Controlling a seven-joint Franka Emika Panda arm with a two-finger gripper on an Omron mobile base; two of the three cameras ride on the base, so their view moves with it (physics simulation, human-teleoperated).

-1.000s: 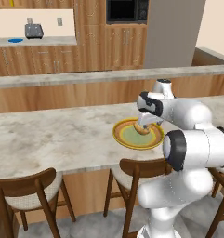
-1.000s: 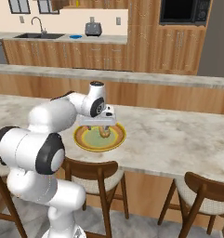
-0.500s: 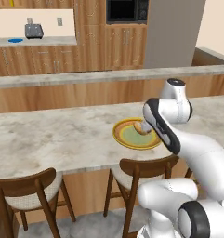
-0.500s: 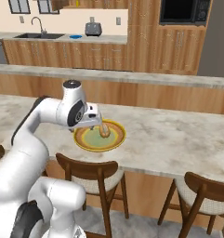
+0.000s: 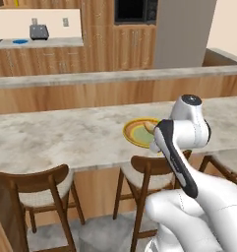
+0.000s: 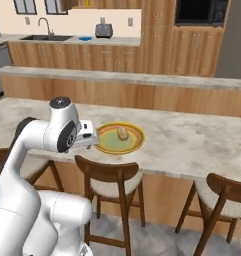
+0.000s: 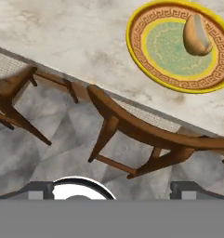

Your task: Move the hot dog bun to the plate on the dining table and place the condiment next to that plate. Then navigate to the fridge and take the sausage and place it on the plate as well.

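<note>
Hot dog bun (image 7: 196, 36) lies on the plate (image 7: 146, 44), toward one side of the pale green centre, with its pale cut opening up; in the right base view the bun (image 6: 122, 133) sits near the middle of the plate (image 6: 133, 143). Plate location: on the marbled worktop (image 6: 192, 142) of the dining table, close to its near edge, above a wooden stool (image 6: 108, 172). In the left base view the plate (image 5: 132, 132) is partly covered by the white arm. Claw (image 7: 111, 188): jaws stand wide apart, nothing between them; it is off the worktop edge, over the stool (image 7: 146, 135) and the grey floor (image 7: 48, 162), well apart from the bun. A second stool (image 5: 39, 187) stands further along the worktop. A higher marbled ledge (image 6: 117, 77) runs behind the worktop. A toaster (image 6: 103, 31) stands on the far kitchen counter.
</note>
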